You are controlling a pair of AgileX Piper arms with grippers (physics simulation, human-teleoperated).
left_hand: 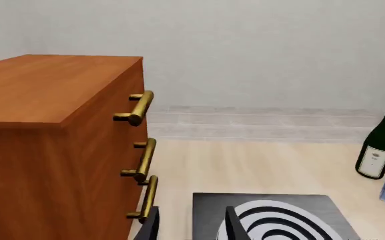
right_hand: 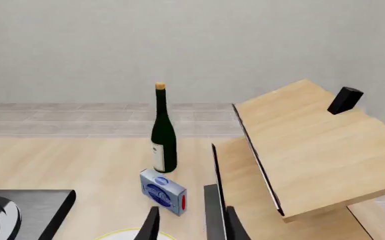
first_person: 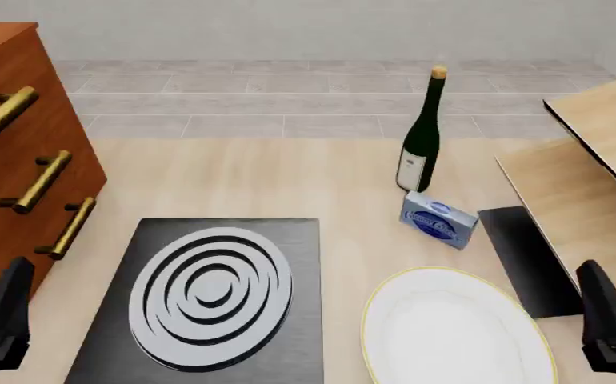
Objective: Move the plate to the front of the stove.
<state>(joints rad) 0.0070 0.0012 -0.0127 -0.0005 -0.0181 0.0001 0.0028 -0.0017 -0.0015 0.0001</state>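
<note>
On the table, just right of the stove (first_person: 214,298), the plate (first_person: 452,332) lay flat, looking stiff, slick and breakable; its thin gold rim seemed the only hold. The right end effector (first_person: 610,332) nearby stood apart and empty, as did the left end effector (first_person: 1,320).

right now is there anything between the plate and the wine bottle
Yes, in the front view a small blue box sits on the table between the plate and the wine bottle, just in front of the bottle's base.
</note>
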